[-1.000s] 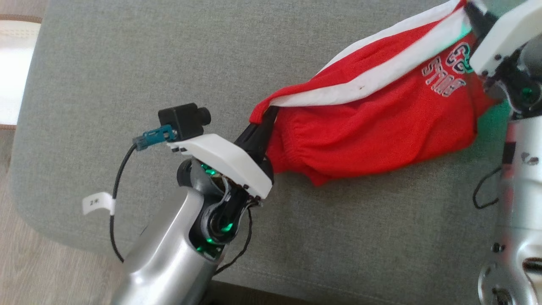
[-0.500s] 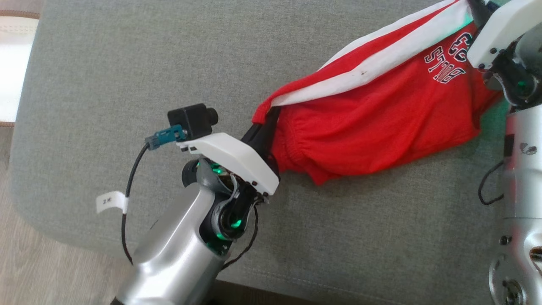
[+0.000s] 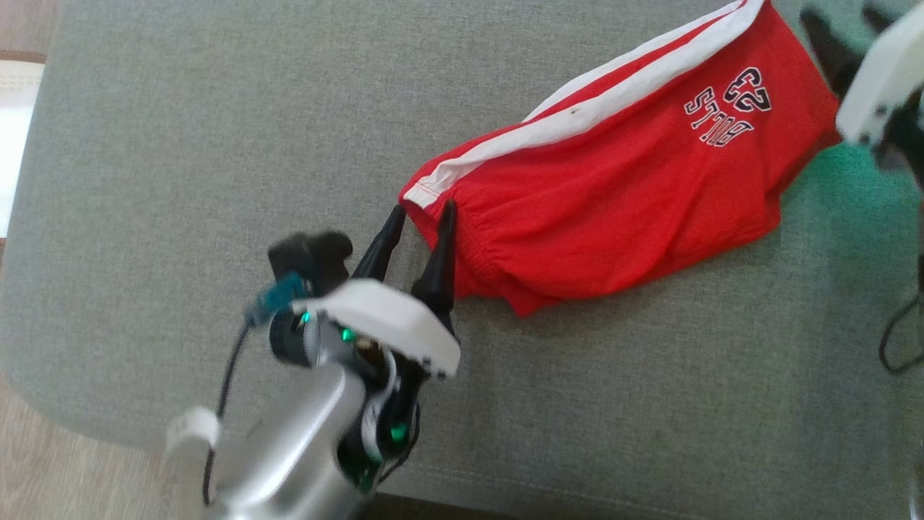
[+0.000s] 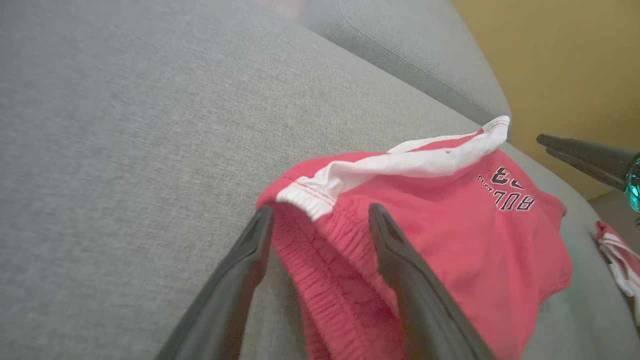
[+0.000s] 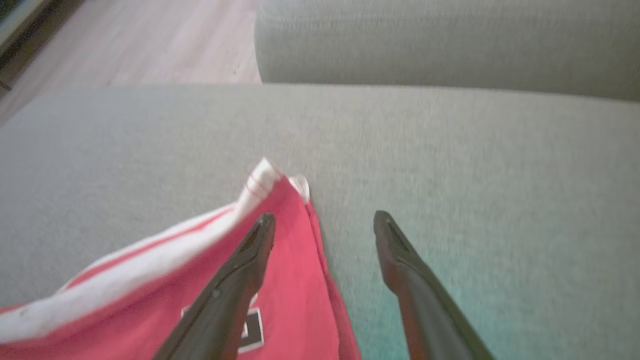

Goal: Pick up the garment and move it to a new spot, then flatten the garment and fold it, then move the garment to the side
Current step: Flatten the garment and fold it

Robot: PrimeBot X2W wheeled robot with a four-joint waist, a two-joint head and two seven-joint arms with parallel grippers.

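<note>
On my feed the left forearm (image 3: 289,462) is smooth silver metal, capped at the wrist by a curved white cover plate (image 3: 382,321) with small dark screws (image 3: 432,362) along its edge. Green lights (image 3: 393,433) glow inside the dark wrist joint. A boxy black camera (image 3: 310,253) is mounted by the plate, and its teal connector (image 3: 278,297) feeds a thin black cable (image 3: 224,383) that carries a white tag (image 3: 191,427). The left gripper (image 3: 423,211) has two long dark fingers (image 3: 439,267) tapering to points. I see a matching white right wrist cover (image 3: 877,87), and the right gripper (image 5: 325,220) shows the same dark tapered shape.
</note>
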